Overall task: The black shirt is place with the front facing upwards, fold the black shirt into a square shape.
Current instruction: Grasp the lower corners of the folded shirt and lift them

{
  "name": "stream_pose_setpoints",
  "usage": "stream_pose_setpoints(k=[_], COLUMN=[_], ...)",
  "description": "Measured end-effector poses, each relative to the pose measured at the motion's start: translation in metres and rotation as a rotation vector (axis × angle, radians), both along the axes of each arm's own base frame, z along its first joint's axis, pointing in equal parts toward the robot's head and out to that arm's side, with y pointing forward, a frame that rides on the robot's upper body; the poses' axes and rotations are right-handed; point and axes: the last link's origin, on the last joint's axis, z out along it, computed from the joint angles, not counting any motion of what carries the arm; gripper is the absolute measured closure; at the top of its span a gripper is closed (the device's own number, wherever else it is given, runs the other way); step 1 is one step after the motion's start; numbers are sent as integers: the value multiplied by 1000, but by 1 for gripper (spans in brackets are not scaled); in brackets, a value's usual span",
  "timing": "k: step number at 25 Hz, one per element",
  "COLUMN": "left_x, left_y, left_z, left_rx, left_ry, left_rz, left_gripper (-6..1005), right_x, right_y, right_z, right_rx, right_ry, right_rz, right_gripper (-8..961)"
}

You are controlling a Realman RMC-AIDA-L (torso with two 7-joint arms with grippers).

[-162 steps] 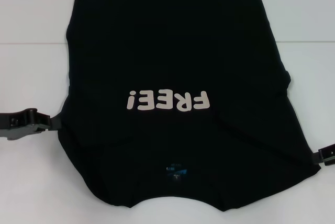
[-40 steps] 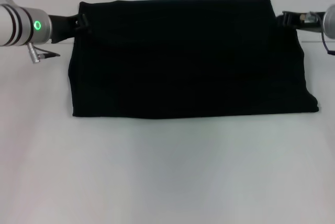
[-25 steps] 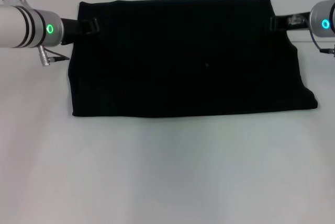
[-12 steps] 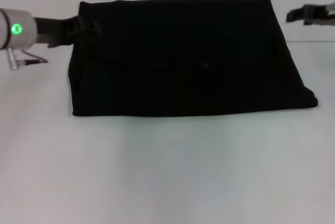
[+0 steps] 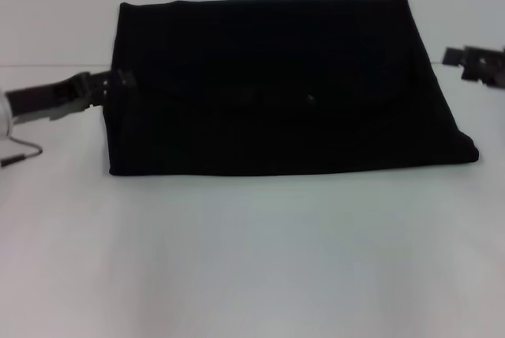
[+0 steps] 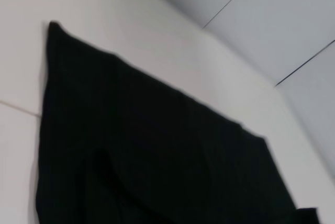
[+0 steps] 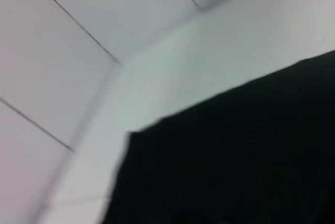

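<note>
The black shirt [image 5: 276, 85] lies folded into a wide rectangle on the white table, plain black side up, its print and neck label hidden. My left gripper [image 5: 118, 83] is raised above the shirt's left edge. My right gripper [image 5: 465, 60] hangs off the shirt's right side with a gap of table between them. The left wrist view shows the shirt [image 6: 157, 156] with a folded layer on top. In the right wrist view only a corner of the shirt [image 7: 235, 156] appears.
White table [image 5: 252, 259] stretches in front of the shirt toward me. A thin cable [image 5: 20, 155] hangs from my left arm at the far left. Pale wall panels [image 7: 78, 35] stand behind the table.
The shirt, earlier spread with its print up, now lies folded in half. Over the last second both arms rose away from its far corners, and the right gripper moved outward off the shirt.
</note>
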Motion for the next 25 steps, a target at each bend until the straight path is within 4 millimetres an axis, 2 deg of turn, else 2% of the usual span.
stream_pose_setpoints(k=[3,7,11,14,20,25], left_x=[-14,-27,-31,-33,-28,-26], left_y=[-14,-24,-22,-18,-6,-7], left_z=[-6,-15,-20,-31,-47,-54], left_rx=[6,-28,-43,-71,-80,-102], left_ry=[0,62,99,137,226,255], left_rz=[-31,-39,-18,13,17,3], left_gripper=[143,151,190,212,255,268], right_x=[17,33,39,38,37,40], right_y=[-26,-41,-41,-39,-34,-37], right_z=[-6,-7,-4,-1,0,0], right_rx=[17,28,39,42,53,56], right_ry=[113,141,130,123,109,114], right_rz=[17,-10,-29,-25,-28,-36], right_gripper=[217,218,219,219,220,222])
